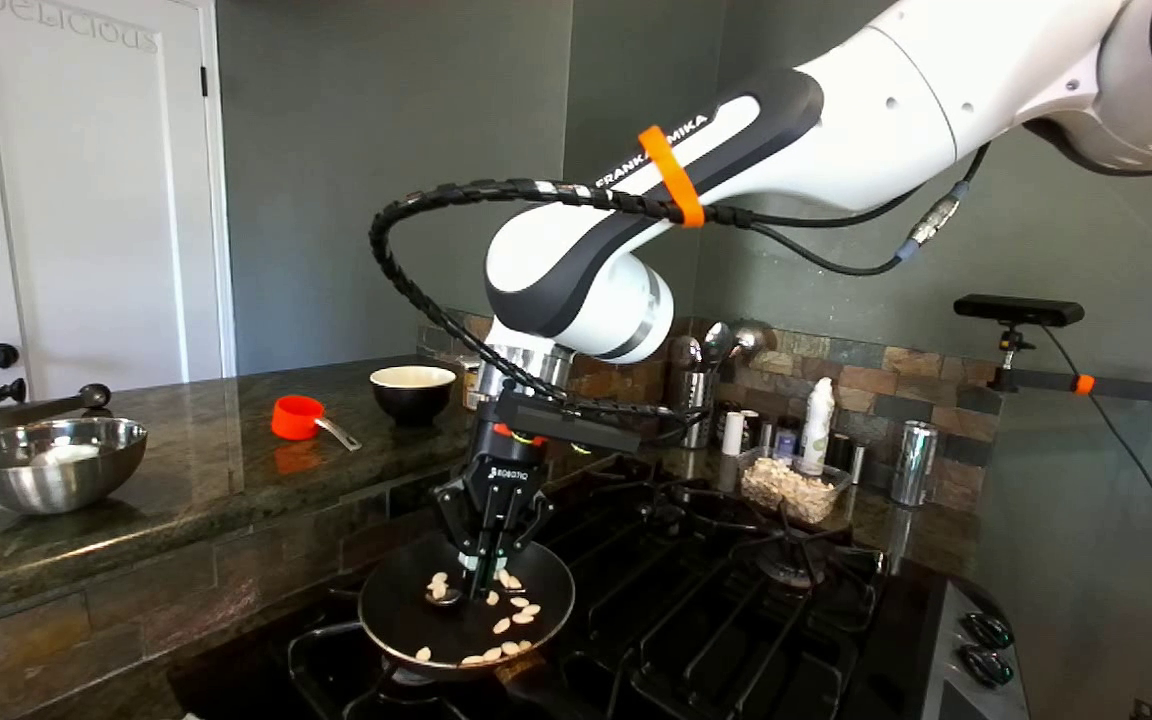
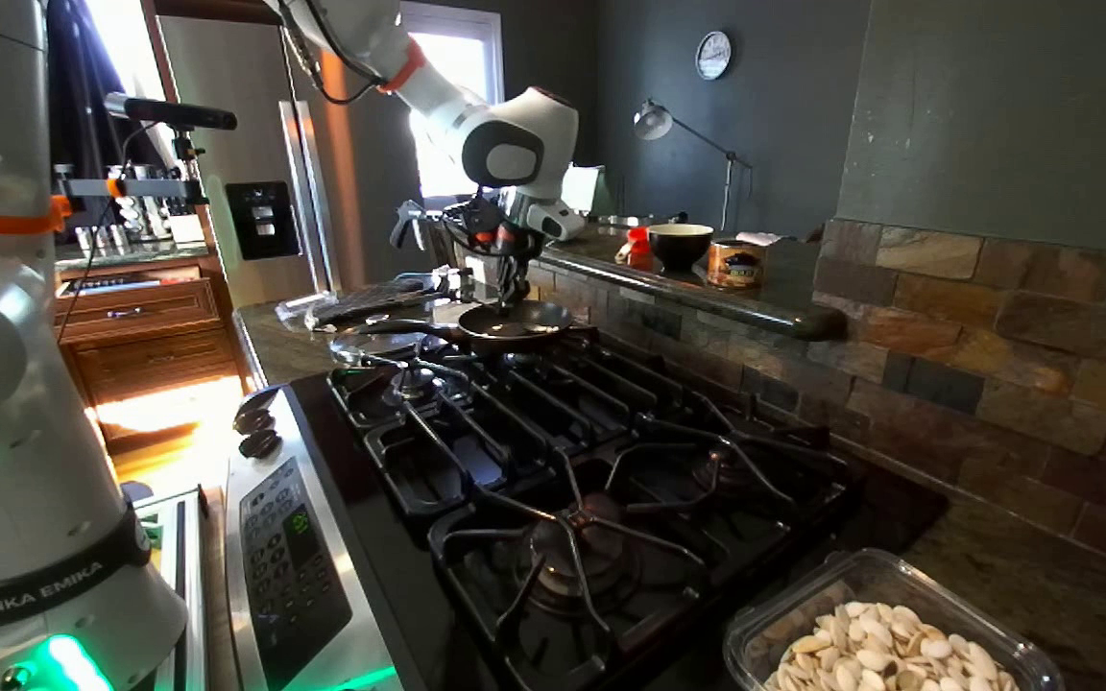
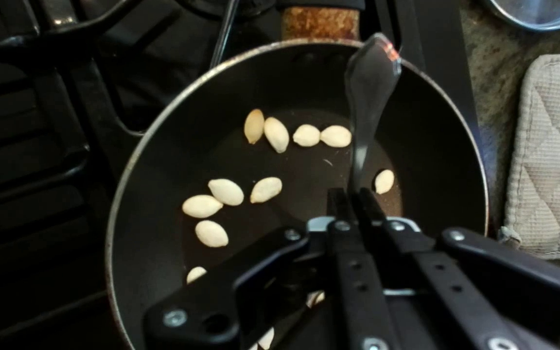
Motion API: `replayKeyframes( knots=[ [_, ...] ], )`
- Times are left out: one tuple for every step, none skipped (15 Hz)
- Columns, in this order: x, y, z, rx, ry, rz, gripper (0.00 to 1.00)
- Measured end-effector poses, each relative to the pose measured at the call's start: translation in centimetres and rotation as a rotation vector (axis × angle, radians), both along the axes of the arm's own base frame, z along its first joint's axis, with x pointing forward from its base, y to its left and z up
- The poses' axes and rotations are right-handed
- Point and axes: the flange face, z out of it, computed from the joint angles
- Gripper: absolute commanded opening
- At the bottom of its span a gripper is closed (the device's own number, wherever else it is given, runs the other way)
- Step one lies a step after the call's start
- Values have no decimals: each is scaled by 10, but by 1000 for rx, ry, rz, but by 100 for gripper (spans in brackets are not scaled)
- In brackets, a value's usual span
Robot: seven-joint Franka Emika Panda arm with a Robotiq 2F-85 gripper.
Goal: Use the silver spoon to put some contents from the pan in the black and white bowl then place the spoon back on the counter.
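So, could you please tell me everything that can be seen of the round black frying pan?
The round black frying pan is shallow, with a dark, coated-looking inside, a thin pale rim and a black handle joined by a short, brown, rusty-looking neck. It rests, open side up, on the black stove grate. Pale oval seeds lie scattered on its floor. A silver metal spoon reaches into it; whether they touch, I cannot tell.

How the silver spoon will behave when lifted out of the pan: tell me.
The silver spoon should be stiff: its handle looks like shiny metal. It might twist, as the gripper pinches only a narrow stretch of it. The pale seeds seemingly in its scoop, in an exterior view, look loose and would probably slide off if tipped.
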Motion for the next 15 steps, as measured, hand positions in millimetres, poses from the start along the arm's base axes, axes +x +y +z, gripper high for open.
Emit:
replayKeyframes(
  knots=[
    [2,-1,0,1,-1,-2,2],
    [4,-2,0,1,-4,-4,2],
    [6,-2,1,1,-6,-6,2],
    [8,-3,1,2,-8,-8,2],
    [9,-3,1,2,-9,-9,2],
    [11,-4,2,3,-11,-11,2],
    [12,-4,2,3,-13,-13,2],
    [14,-4,3,3,-13,-16,2],
    [15,-4,3,3,-14,-18,2],
    [15,-4,3,3,-14,-19,2],
    [15,-4,2,2,-13,-20,2],
    [15,-4,2,1,-13,-20,2],
    [15,-4,2,-3,-13,-19,2],
    [15,-4,2,-13,-14,-18,2],
    [15,-4,1,-26,-14,-17,2]
  ],
)
